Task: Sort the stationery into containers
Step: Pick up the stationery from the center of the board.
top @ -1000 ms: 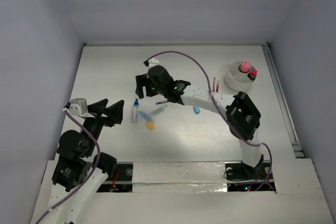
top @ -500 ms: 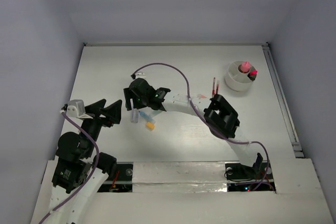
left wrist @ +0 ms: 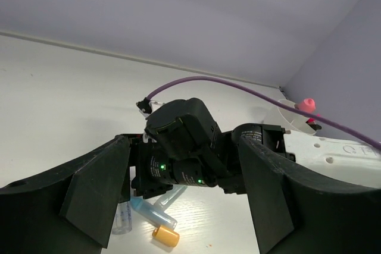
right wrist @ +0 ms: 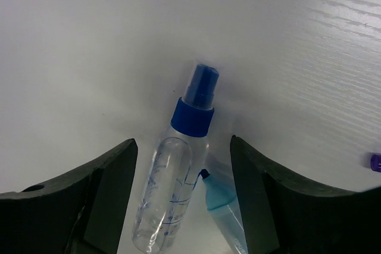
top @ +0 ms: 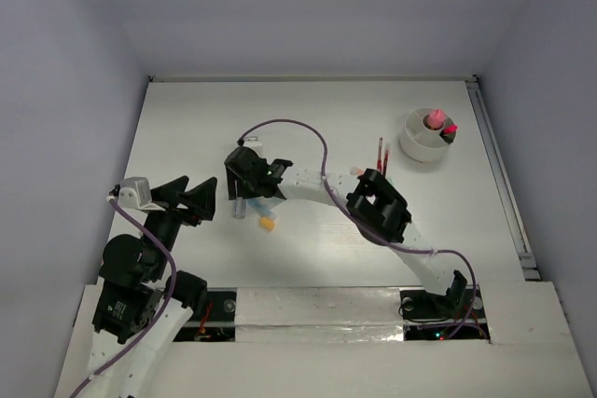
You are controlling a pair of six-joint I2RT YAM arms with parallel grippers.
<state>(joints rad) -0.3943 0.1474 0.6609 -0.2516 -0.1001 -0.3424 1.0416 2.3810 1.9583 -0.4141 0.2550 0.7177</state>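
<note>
The white cup is standing at the far right of the table, well away from both my pincers. A pink marker is poking up out of it, and something red is leaning at its right rim. Two thin red pens are lying on the table just left of the cup, outside it.

Around my right pincer a few things are lying close together. A pale-blue highlighter is lying right against the lower side of the spray bottle, crowding my right finger. A short orange piece is sitting just nearer the bases, and a small purple end is showing at the edge of the right wrist view.

The bottle is lying on its side left of the table's middle, clear-bodied with blue markings, a blue collar and a blue spray head pointing away from me.

I am closing my right pincer, straddling the bottle, with a gap showing on each side and nothing gripped. My left pincer is hanging open and empty near the left side, facing the right arm's wrist.
</note>
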